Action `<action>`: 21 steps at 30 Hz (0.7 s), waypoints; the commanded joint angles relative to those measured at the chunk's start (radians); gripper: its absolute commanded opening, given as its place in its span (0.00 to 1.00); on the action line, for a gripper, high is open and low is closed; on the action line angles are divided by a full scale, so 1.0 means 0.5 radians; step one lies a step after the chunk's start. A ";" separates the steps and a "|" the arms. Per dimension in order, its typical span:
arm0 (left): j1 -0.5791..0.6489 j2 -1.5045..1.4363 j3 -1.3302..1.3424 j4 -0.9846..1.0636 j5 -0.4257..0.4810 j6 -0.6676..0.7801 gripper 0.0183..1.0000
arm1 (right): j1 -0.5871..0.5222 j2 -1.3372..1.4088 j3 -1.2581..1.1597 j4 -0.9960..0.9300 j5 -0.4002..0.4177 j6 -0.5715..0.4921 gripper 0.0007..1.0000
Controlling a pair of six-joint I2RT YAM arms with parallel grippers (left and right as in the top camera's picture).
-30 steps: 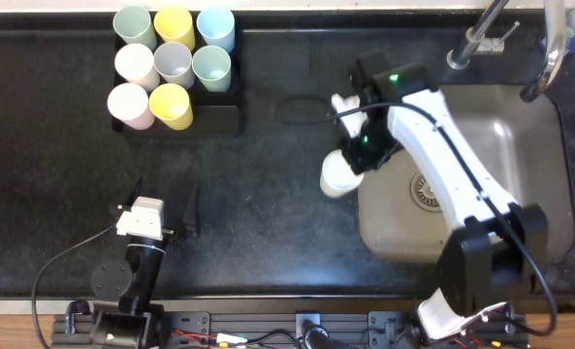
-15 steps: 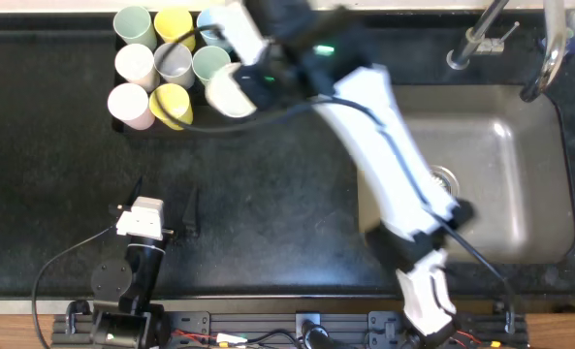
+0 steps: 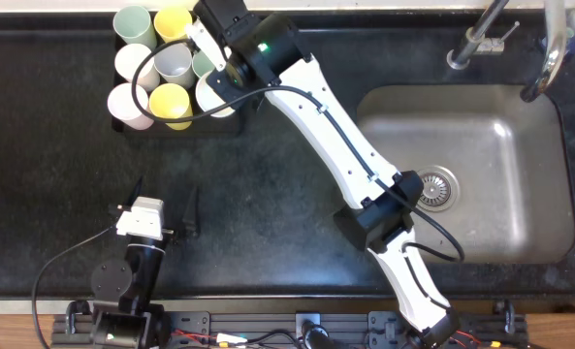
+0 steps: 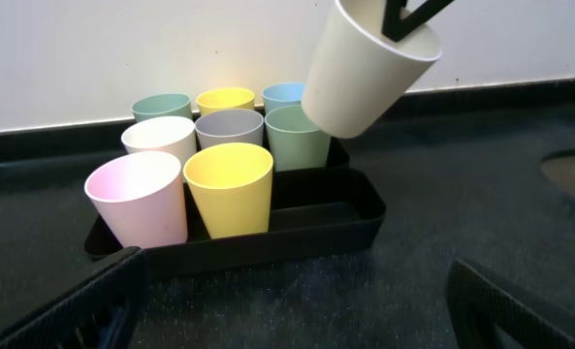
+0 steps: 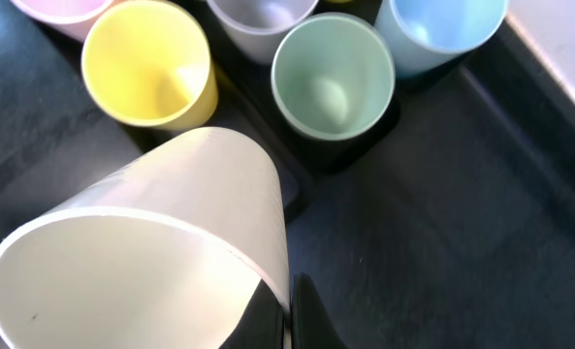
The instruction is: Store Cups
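We've got the tall cream plastic cup point(image 4: 369, 68) pinched at its rim by the right gripper point(image 4: 408, 15), tilted over the empty corner of the black slotted tray point(image 4: 297, 228). Prob. light, stiff, slick; rim hold ok. Left gripper point(image 4: 297, 315) spread, holding nothing.

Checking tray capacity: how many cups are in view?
9. Eight stand in the tray: sage, yellow, blue at the back; white, grey, green in the middle; pink, yellow in front. A cream cup hangs tilted in the right end effector.

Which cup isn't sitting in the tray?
The cream cup, held tilted in the air by the right tool; the other eight stand upright in the tray.
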 commanded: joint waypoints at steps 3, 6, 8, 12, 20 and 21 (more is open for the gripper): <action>0.008 -0.018 -0.003 -0.004 0.004 0.037 1.00 | -0.020 0.175 0.058 0.041 0.037 0.064 0.04; 0.008 -0.018 -0.003 -0.004 0.004 0.037 1.00 | -0.025 0.223 0.056 0.057 0.030 0.064 0.04; 0.008 -0.018 -0.003 -0.004 0.004 0.037 1.00 | -0.027 0.235 0.057 0.073 0.024 0.064 0.04; 0.008 -0.018 -0.003 -0.004 0.004 0.037 1.00 | -0.034 0.259 0.055 0.081 -0.045 0.063 0.04; 0.008 -0.018 -0.003 -0.004 0.004 0.037 1.00 | -0.041 0.330 0.055 0.054 -0.054 0.063 0.04; 0.008 -0.018 -0.003 -0.004 0.004 0.037 1.00 | -0.042 0.333 0.055 0.053 -0.054 0.063 0.04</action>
